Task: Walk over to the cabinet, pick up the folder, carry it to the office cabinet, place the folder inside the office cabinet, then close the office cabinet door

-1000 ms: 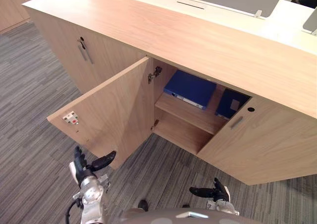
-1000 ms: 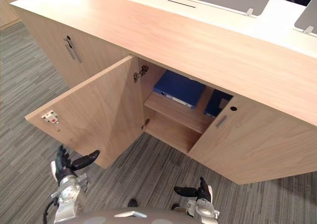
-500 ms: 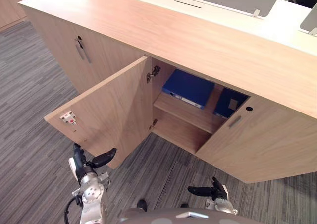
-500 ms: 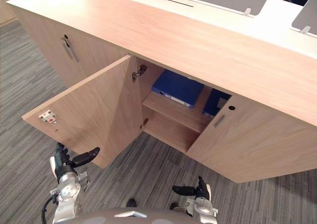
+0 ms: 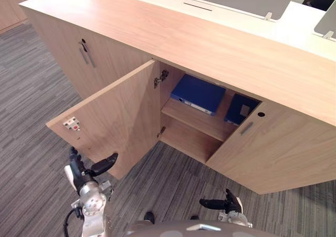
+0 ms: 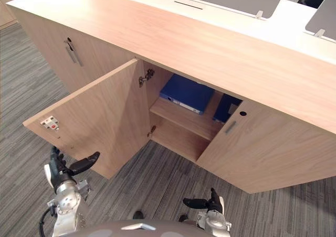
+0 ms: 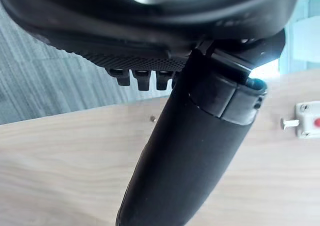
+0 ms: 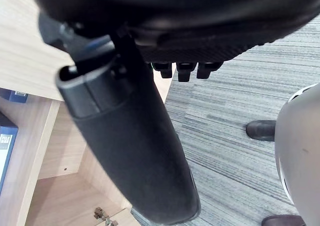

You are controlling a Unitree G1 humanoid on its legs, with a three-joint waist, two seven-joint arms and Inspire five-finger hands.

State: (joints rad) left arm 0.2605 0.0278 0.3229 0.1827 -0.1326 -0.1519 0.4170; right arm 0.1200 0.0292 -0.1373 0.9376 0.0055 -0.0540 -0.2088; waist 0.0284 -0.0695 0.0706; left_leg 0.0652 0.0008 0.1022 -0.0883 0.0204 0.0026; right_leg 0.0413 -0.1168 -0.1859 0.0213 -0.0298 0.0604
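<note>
Stretching across the grey carpet (image 5: 31,100), the wooden cabinet (image 5: 210,43) has its left door swung open. The blue folder (image 5: 198,94) lies flat on the shelf (image 5: 194,119) inside, with a second folder (image 5: 240,110) upright beside it. The left hand (image 5: 77,174) hangs near the left door's lower corner and the right hand (image 5: 229,203) is low over the carpet, both with fingers loosely spread and holding nothing.

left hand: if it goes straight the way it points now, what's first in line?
Most likely the open cabinet door. The left hand aims at its inner face near the lower edge, and the left wrist view shows that panel and its white latch ahead. Depth is unclear.
</note>
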